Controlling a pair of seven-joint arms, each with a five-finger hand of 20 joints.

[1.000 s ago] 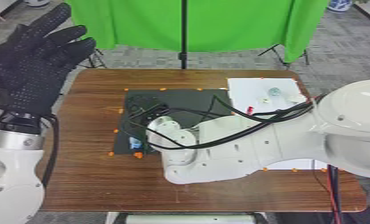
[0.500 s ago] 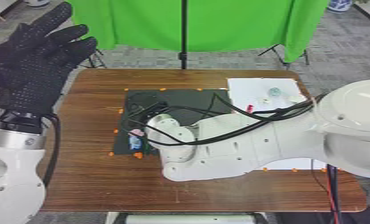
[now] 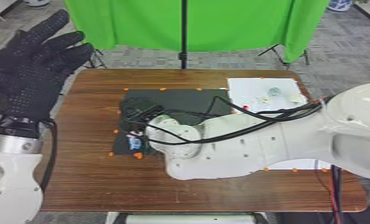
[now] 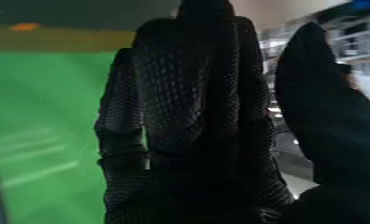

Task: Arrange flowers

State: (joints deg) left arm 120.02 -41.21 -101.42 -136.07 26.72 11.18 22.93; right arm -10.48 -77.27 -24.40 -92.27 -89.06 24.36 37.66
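A brown wooden surface (image 3: 93, 175), its grain running in dark streaks, stands on grey patterned carpet (image 3: 146, 57); smooth bright green cloth (image 3: 128, 30) hangs behind it, split by a slim black pole (image 3: 183, 30). And look at the layout: a flat matte black mat (image 3: 195, 100) and, to its right, a flat white sheet (image 3: 245, 87), with small orange marks (image 3: 138, 155) along their edges. Over the far left part of the mat goes the right robot hand (image 3: 139, 106) in black fabric, below a rounded, glossy white arm (image 3: 226, 155) looped with black cables (image 3: 208, 140). The wrist view has that right robot hand (image 4: 177, 100) partly closed, its textured fingers bent and the thumb standing apart! Just nearer the robot, on the mat's left side, there's a small blue object (image 3: 135, 143), pale pink at its top; whether the hand touches it, I can't tell. Across on the white sheet, a pale green rounded piece (image 3: 275, 91) and a tiny red piece (image 3: 245, 107). The left robot hand (image 3: 30, 70), in perforated black mesh, is open, raised beside the surface's left edge.
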